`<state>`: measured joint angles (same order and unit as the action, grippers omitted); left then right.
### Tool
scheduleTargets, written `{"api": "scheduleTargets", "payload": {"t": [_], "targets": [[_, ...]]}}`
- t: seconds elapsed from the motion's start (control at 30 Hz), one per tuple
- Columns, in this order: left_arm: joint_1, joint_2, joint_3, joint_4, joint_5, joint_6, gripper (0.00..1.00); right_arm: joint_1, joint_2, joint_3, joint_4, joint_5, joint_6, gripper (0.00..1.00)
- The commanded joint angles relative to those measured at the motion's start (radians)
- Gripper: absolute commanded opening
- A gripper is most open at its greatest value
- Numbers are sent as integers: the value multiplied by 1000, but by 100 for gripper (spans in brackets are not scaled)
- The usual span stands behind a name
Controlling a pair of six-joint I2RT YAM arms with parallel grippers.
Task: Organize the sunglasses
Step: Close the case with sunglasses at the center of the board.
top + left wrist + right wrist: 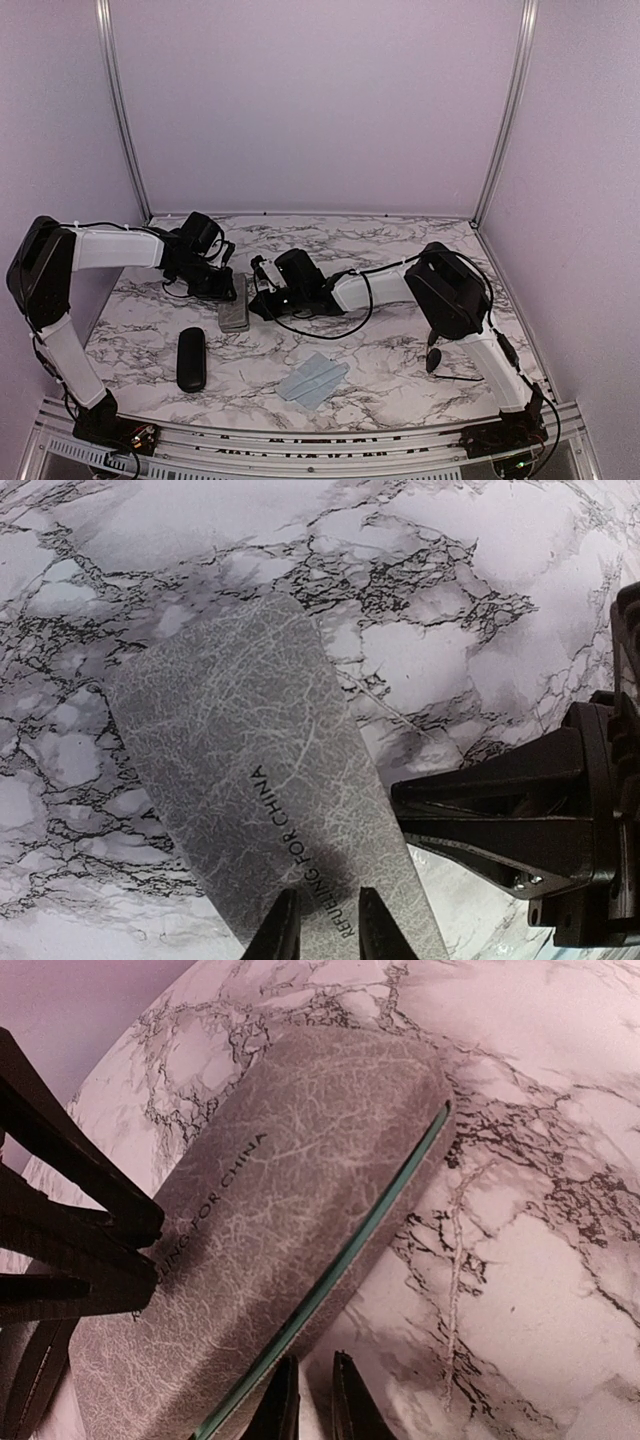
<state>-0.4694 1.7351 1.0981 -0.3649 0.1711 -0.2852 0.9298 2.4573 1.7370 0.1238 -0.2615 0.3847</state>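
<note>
The one pair of sunglasses (434,358) that can be made out lies on the marble bench (350,240) towards its near right corner, close beside the lower link of the right arm. A dark oval lens and a thin wire running towards the right edge show, and the rest is too small to read. Both arms reach away from it and meet over a grey rectangular case (235,305) that lies flat to the left of the bench's middle, its long side running from the far edge towards the near edge. The case is closed, with a teal seam along one side and dark lettering on its lid. The left gripper (325,932) hangs over the lettered end of the lid with its fingers drawn narrow and nothing between them. Whether the tips touch the lid cannot be told. The right gripper (312,1408) comes in from the opposite side, by the teal seam, its fingers also nearly together and holding nothing. The two grippers are close to each other, each showing in the other's wrist view. A glossy black oval case (191,358) lies apart, nearer the near left corner, and a folded blue-grey cloth (312,380) lies near the middle of the near edge.
</note>
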Motion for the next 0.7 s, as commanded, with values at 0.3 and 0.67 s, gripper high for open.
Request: {"api": "scheduleTargets", "payload": {"t": [0.3,0.67], "targets": [[-8,-132,-7,-35,-120,-7,21,6,-186,-91,-17,-51,-13,22],[-9,-145,-76,0,-124,-14,21,33,-151,-5,-23,-97,10,22]]}}
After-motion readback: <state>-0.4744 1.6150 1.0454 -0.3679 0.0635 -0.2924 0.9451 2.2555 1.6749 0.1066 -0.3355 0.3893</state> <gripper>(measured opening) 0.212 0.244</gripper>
